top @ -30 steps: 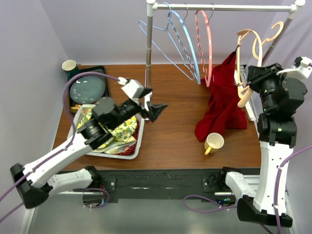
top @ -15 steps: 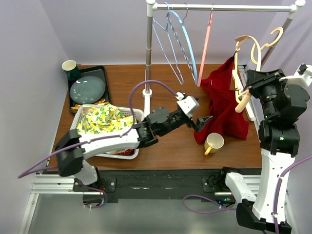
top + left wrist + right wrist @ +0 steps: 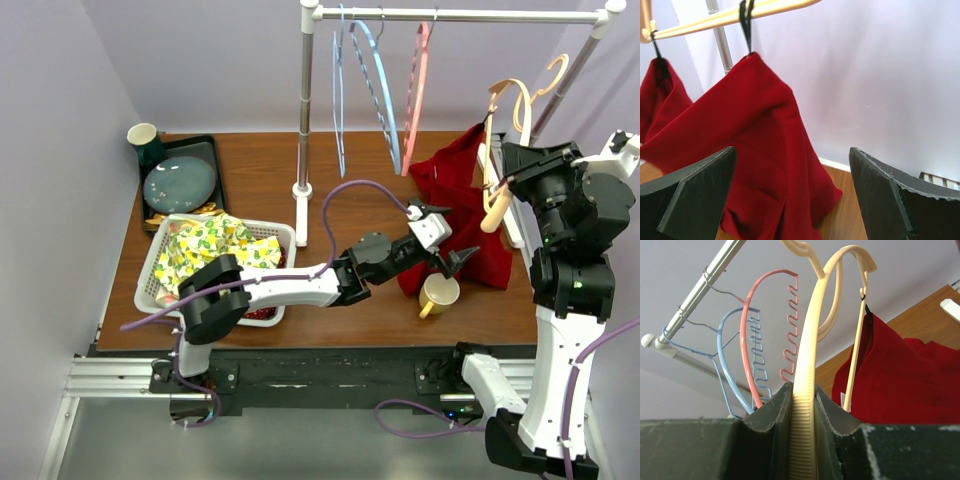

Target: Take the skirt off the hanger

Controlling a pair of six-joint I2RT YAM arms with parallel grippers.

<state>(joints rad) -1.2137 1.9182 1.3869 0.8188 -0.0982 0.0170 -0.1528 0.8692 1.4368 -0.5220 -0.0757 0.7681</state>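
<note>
The red skirt [image 3: 455, 215] is not yet off, seemingly hanging by loops from the cream hanger [image 3: 805, 365] clamped in the right end effector [image 3: 802, 395], while the left end effector [image 3: 452, 235] gapes beside it.

Both arms [image 3: 285, 290] are white with black joints, trailing purple cables [image 3: 345, 187].

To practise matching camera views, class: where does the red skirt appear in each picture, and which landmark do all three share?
Top external: red skirt right of centre, hanging down to the table.
Left wrist: skirt fills the left half.
Right wrist: skirt lower right, behind the cream hanger.
Shared landmark: the cream hanger carrying it.
</note>
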